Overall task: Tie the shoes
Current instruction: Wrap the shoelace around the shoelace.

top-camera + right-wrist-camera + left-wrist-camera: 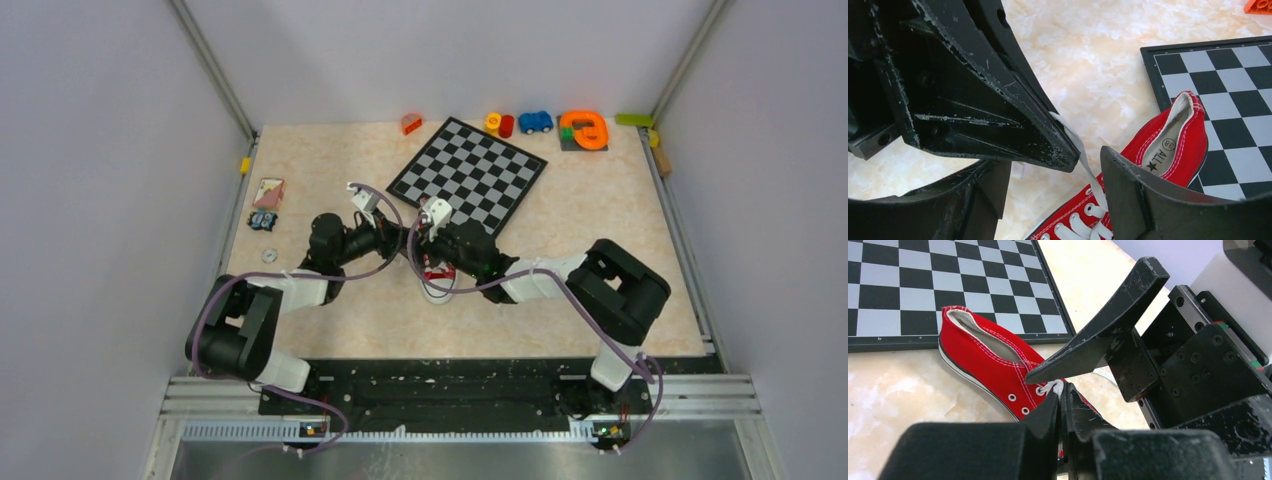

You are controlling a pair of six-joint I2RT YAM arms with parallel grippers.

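Note:
The red shoe (990, 362) lies on the table with its heel on the chessboard's edge; in the top view only a bit of the shoe (437, 286) shows beneath both wrists. My left gripper (1062, 396) is shut on a white lace (1056, 387) just above the top eyelets. In the right wrist view the left gripper (998, 115) holds that lace (1087, 167) taut, slanting down to the shoe (1173, 145). My right gripper (1053, 165) stands open, its fingers (1138, 192) either side of the taut lace, not touching it.
The chessboard (468, 175) lies just behind the shoe. Small toys line the back edge: an orange block (411, 123), a blue car (535, 121), an orange ring piece (585, 130). A card (268, 192) and a washer (269, 256) lie at the left.

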